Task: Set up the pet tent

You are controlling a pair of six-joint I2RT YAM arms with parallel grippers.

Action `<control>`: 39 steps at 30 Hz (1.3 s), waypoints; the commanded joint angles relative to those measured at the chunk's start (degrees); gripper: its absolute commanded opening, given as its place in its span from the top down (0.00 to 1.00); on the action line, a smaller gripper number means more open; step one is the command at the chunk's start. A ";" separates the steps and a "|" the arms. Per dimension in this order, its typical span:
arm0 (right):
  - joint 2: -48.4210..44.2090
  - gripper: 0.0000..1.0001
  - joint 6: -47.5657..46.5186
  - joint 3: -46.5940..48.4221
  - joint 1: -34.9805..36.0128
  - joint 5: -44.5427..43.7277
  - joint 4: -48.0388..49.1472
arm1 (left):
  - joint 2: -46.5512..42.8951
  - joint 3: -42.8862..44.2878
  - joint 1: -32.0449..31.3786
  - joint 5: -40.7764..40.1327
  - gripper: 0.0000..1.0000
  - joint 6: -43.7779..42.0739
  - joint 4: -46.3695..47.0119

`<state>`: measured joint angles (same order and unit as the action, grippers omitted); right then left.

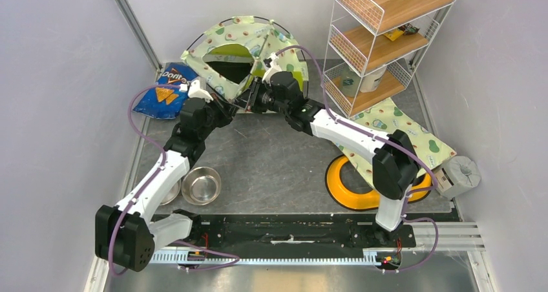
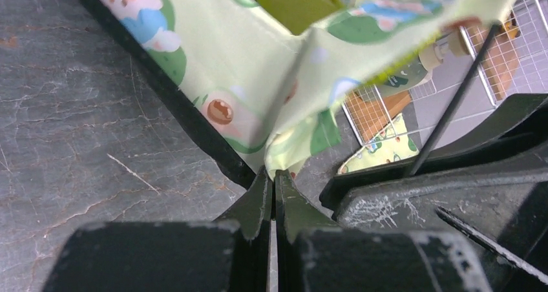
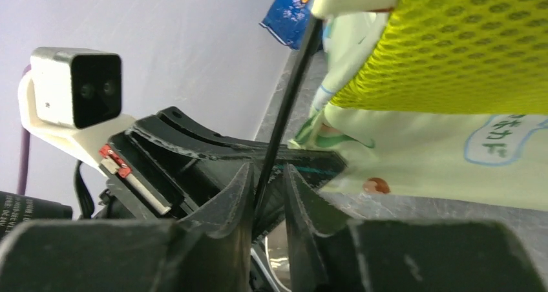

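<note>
From above, the pet tent point(image 1: 249, 33) stands at the far middle of the grey stone-look desk point(image 1: 278, 163), against the back wall. It is a half-raised dome of soft printed fabric over thin bowed poles, with a crinkly chip bag point(image 1: 165, 92) just beside it. The left arm point(image 1: 168, 163) and right arm point(image 1: 342, 130) meet at its front hem.

In the left wrist view, the left claw point(image 2: 274, 176) is pressed together and appears to nip a taut fabric corner.

In the right wrist view, the right claw point(image 3: 268, 176) stands slightly parted, a slim black pole point(image 3: 284, 104) loose between its fingers below lime mesh lining point(image 3: 465, 46). The step looks like seating the pole end at the hem; the next move probably calls for steady fabric tension.
</note>
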<state>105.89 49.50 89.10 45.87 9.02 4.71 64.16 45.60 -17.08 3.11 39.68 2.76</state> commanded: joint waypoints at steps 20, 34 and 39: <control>-8.86 0.42 -6.25 -7.32 -0.32 0.38 -2.99 | 0.56 -2.86 -0.54 3.69 0.98 0.05 7.77; -4.53 0.63 -6.00 -5.37 -0.02 2.43 -1.25 | 1.60 -3.24 -0.52 6.24 0.98 -0.81 9.36; -4.36 0.72 -5.99 -5.99 0.19 1.83 0.89 | 1.82 -3.39 -0.51 7.36 0.98 -1.80 9.36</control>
<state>101.10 44.42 81.58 45.80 12.14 3.86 66.13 42.06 -17.72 8.12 40.01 8.82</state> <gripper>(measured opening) 0.309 0.036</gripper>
